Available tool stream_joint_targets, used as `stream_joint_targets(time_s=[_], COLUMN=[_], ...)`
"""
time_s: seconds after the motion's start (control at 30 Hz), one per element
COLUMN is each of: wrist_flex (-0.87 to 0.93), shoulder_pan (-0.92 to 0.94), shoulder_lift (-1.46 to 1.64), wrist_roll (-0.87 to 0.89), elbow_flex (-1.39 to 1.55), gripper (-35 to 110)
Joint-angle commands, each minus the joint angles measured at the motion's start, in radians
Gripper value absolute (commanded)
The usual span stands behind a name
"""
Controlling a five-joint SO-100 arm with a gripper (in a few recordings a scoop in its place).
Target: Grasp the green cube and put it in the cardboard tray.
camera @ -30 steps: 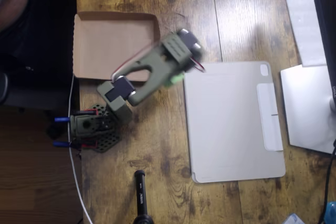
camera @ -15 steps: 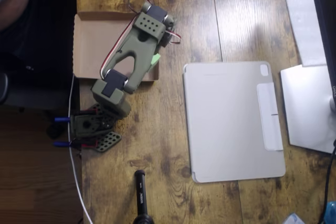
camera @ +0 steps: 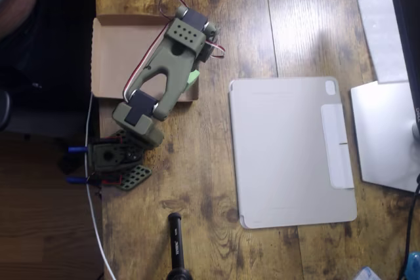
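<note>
In the overhead view we saw the green cube (camera: 192,77) under the arm (camera: 164,70), at the cardboard tray's (camera: 118,50) 3 o'clock rim. The gripper's opening could not be determined (arm concealed it). We judged the cube light, rigid; grip opposite flat faces.

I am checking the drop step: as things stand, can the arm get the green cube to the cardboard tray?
Probably yes. The arm already hangs over the cardboard tray, and the green cube peeks out at its right rim. Nothing lies on the tray's bare part. The pincer is hidden under the arm.
</note>
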Motion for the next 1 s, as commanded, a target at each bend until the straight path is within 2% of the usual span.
stream_joint_targets(time_s=[0.0, 0.63, 0.77, 0.97], wrist_flex=[0.003, -0.002, -0.002, -0.002], shoulder_pan=[-0.002, -0.008, -0.011, -0.008], shoulder_lift=[0.055, 0.04, 0.04, 0.044], wrist_roll=[0.008, -0.014, -0.031, -0.031], elbow_flex=[0.015, 0.02, 0.023, 0.029], gripper=[8, 11, 18, 18])
